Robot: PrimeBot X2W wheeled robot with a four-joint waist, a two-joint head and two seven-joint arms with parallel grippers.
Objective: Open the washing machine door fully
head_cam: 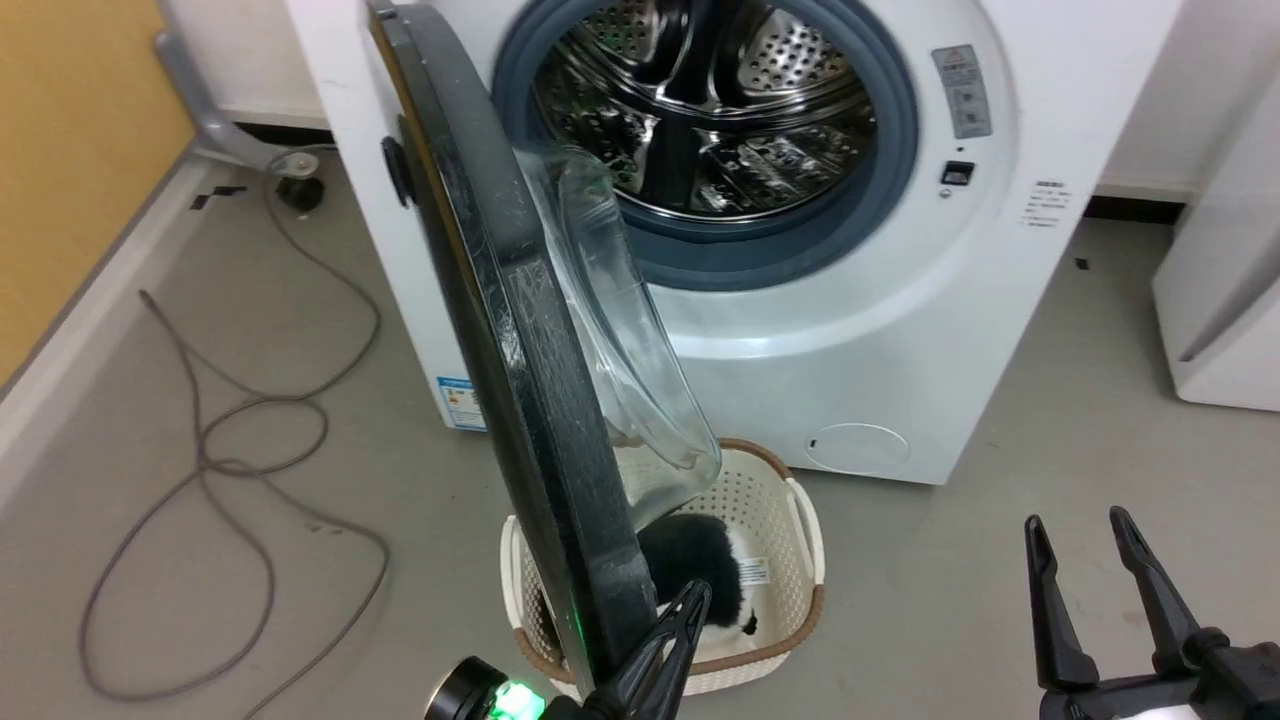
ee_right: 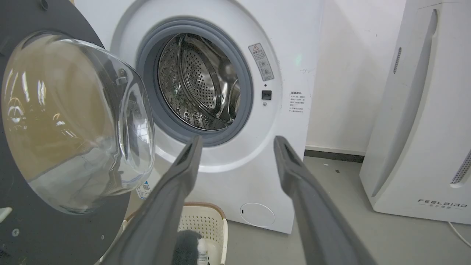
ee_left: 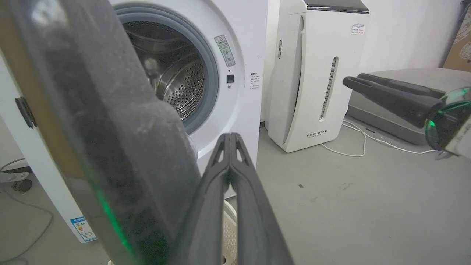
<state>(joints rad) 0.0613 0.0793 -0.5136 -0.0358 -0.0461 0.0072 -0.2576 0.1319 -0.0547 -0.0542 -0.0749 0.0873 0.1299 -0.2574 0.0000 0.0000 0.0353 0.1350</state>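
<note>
Washing machine (head_cam: 900,330): one, drum mouth open ahead of you. Washing machine door (head_cam: 520,330): one, hinged at your left, standing edge-on toward you, lower rim over one basket (head_cam: 805,530). Bare floor on your right of door. Right gripper (head_cam: 1075,520): fingers spread wide, empty, well apart from door. Left gripper (ee_left: 230,138): fingers pressed together, nothing between, tips just beside door rim; can't tell if touching.

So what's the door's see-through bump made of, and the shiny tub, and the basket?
On the washing machine door, the bowl: clear glass or hard plastic, glossy, it mirrors the room. The drum: polished steel, it seems, with punched holes. The basket: probably cream plastic, matte, with moulded holes.
</note>
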